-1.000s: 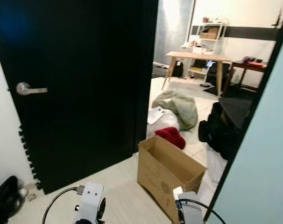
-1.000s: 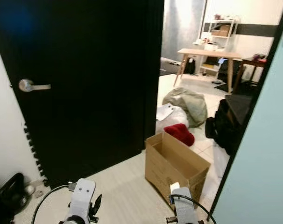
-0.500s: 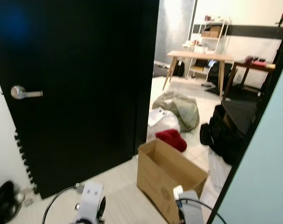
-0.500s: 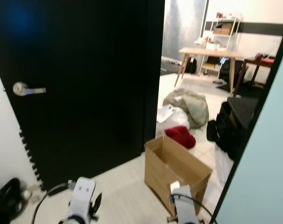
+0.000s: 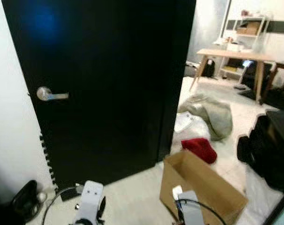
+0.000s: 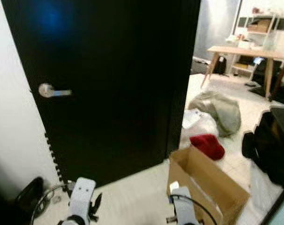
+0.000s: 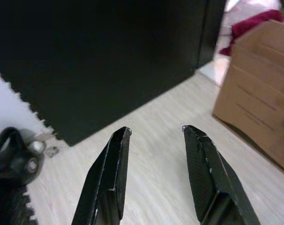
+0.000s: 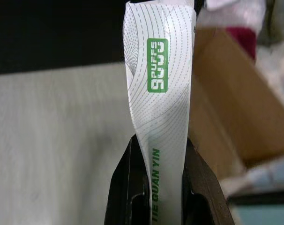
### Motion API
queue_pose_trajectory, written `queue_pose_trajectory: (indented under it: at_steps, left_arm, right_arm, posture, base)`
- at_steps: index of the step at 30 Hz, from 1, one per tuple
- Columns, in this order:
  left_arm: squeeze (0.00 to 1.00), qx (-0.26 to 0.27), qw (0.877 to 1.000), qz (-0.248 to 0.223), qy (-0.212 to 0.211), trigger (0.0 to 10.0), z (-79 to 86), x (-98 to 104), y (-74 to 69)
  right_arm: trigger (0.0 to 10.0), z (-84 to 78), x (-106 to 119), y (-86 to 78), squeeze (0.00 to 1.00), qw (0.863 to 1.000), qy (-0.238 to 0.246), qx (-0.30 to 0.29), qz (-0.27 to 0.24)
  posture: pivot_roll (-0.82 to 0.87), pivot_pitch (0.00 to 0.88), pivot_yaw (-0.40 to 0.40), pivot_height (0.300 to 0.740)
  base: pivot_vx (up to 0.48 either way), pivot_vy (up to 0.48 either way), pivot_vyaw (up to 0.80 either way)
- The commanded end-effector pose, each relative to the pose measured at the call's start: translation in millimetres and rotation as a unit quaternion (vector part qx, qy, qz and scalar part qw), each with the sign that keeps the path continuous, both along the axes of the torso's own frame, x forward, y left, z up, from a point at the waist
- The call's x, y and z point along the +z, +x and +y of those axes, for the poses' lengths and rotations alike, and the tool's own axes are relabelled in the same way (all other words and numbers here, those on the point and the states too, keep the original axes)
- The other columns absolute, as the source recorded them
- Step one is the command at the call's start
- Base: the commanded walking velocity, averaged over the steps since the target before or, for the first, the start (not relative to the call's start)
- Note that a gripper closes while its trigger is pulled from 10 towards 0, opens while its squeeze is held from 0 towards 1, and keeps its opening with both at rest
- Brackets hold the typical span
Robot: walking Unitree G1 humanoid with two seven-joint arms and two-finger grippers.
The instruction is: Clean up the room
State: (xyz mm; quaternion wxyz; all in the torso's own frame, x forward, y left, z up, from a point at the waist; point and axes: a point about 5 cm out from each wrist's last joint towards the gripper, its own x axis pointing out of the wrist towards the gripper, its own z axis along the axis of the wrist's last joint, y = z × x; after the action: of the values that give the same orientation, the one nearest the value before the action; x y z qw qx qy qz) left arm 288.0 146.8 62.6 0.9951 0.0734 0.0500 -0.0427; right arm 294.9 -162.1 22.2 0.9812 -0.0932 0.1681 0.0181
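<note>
My right gripper is shut on a white packet with green print, which stands upright between the fingers. Just beyond it on the pale floor is an open brown cardboard box, seen low and to the right of both wrists in the head views. My left gripper is open above the bare floor and holds nothing, with the box's side off to one side of it. Behind the box lie a red cloth, a white plastic bag and a grey-green bundle.
A black door with a silver handle stands right ahead. Black bags crowd the right side. A dark object sits low on the left by the wall. A wooden table and a white shelf stand far back.
The whole picture has shifted right and the door looks closer, so the camera has moved. Both arms keep their places at the lower edge.
</note>
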Motion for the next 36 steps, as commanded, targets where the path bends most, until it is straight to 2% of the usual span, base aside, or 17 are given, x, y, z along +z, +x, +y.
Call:
queue_pose_trajectory:
  at_steps: [1, 5, 25, 36]
  left_arm:
    - [0.0, 0.005, 1.0, 0.009, 0.003, 10.0, 5.6, -4.1, -3.0]
    - [0.0, 0.004, 1.0, 0.01, 0.003, 10.0, 5.6, -4.2, -3.2]
    - [0.0, -0.005, 1.0, 0.011, 0.006, 10.0, 6.4, -3.8, -2.0]
    - [0.0, -0.011, 1.0, 0.011, 0.007, 10.0, 5.9, -3.8, -1.0]
  right_arm:
    - [10.0, 1.9, -7.1, -6.0, 0.0, 1.0, 0.012, -0.005, 0.013]
    - [10.0, 1.3, -7.7, -6.2, 0.0, 1.0, 0.018, -0.01, 0.015]
    - [10.0, -0.4, -9.6, -8.5, 0.0, 1.0, 0.017, -0.018, 0.018]
    - [10.0, -0.8, -12.7, -10.0, 0.0, 0.999, 0.015, -0.022, 0.028]
  posture:
    - [0.03, 0.094, -0.03, 0.74]
    - [0.03, 0.093, -0.028, 0.74]
    - [0.03, 0.083, -0.019, 0.74]
    - [0.03, 0.074, -0.014, 0.74]
  base:
    - [0.345, 0.0, 0.0]
    - [0.347, 0.0, 0.0]
    - [0.347, 0.0, -0.78]
    - [0.338, 0.0, 0.0]
